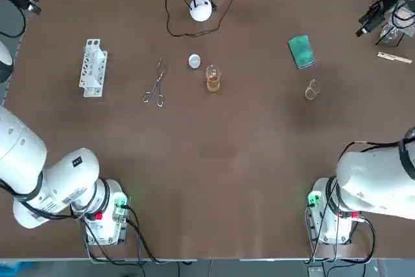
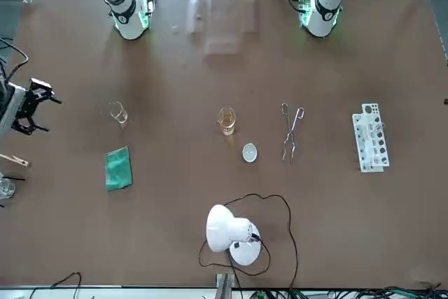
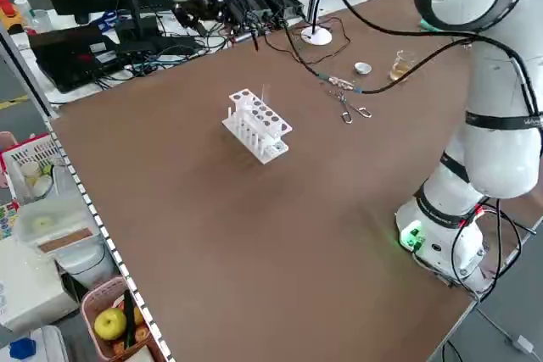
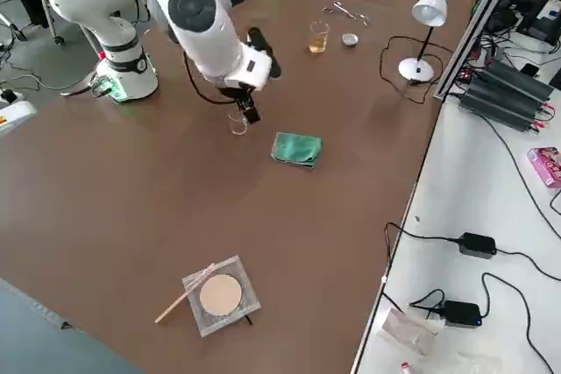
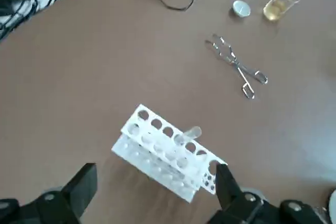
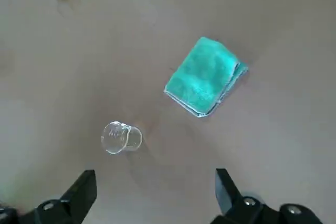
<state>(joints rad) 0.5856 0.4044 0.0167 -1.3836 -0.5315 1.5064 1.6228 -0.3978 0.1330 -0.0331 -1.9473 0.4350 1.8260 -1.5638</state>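
My right gripper [image 6: 155, 187] hangs released over the empty beaker [image 1: 312, 89], right of centre in the top view, near the green cloth [image 1: 301, 51]. I'd centre its rim between the fingers before descending. The left gripper [image 5: 156, 178], also released, moves above the rack [image 1: 93, 68].

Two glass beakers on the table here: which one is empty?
The empty beaker stands on the robot's right side, near the green cloth. The other beaker, mid-table by the tongs, holds amber liquid.

Brown table [image 1: 214, 160], test-tube rack [image 1: 93, 68], tongs [image 1: 155, 82], lid [image 1: 194, 61], amber-filled beaker [image 1: 213, 79], empty beaker [image 1: 312, 89], green cloth [image 1: 301, 51], desk lamp [image 1: 201, 10]
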